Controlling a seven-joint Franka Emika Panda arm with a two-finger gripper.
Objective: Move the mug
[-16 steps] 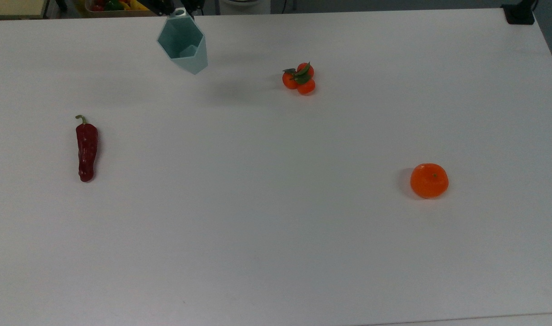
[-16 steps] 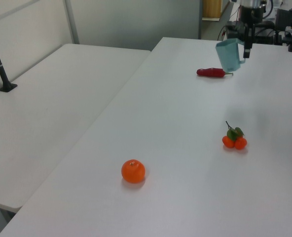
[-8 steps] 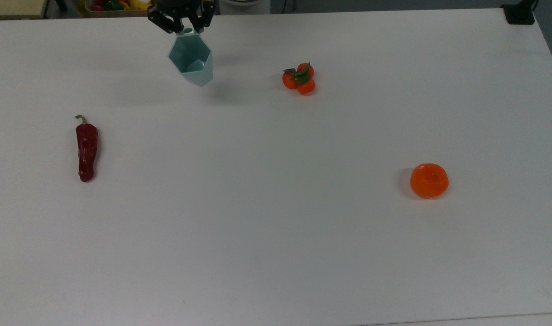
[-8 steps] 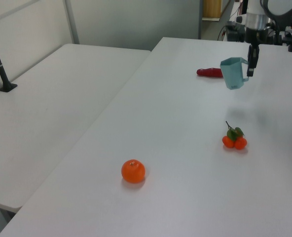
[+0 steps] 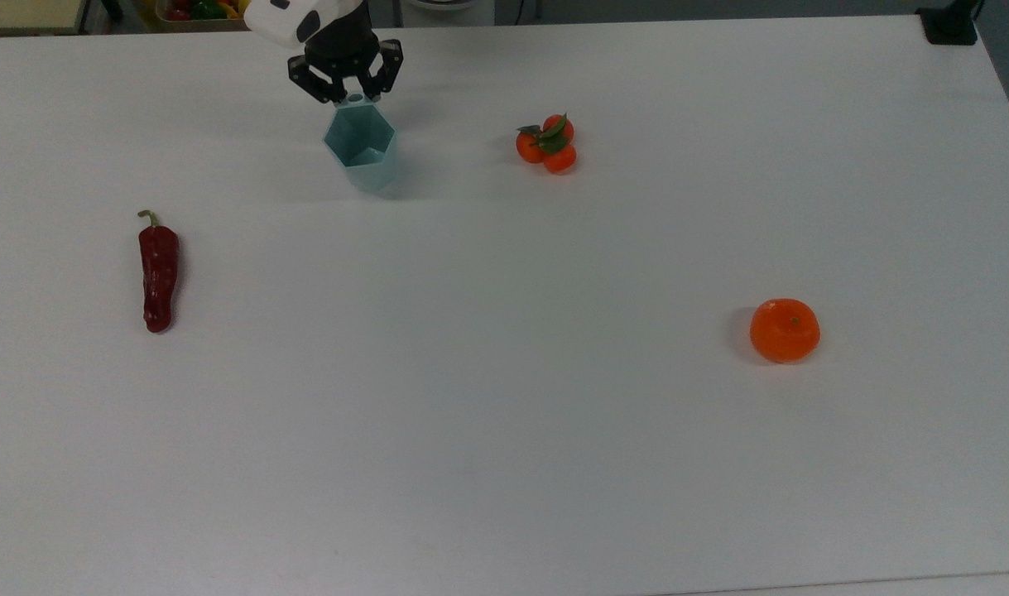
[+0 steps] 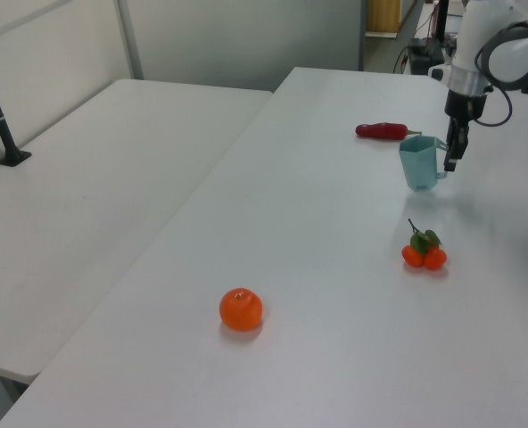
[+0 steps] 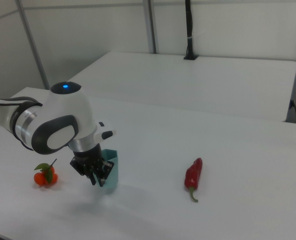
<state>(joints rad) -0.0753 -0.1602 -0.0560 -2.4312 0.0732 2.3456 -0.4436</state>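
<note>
Mug [image 5: 362, 155] upright on worktop [image 5: 504, 414], jaws [image 5: 346, 98] clamped on its handle tab, near tangerine cluster [image 5: 547, 143].

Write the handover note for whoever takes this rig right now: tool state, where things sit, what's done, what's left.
Tool: shut on the teal mug by its handle tab.
Mug: upright, at or just above the white table; contact with the surface unclear. In the top view it sits between the red chili pepper and the small tangerine cluster.
The orange lies far off at the top view's right.
Done: mug carried and lowered.
Left: confirm it rests flat, release, retract.
</note>
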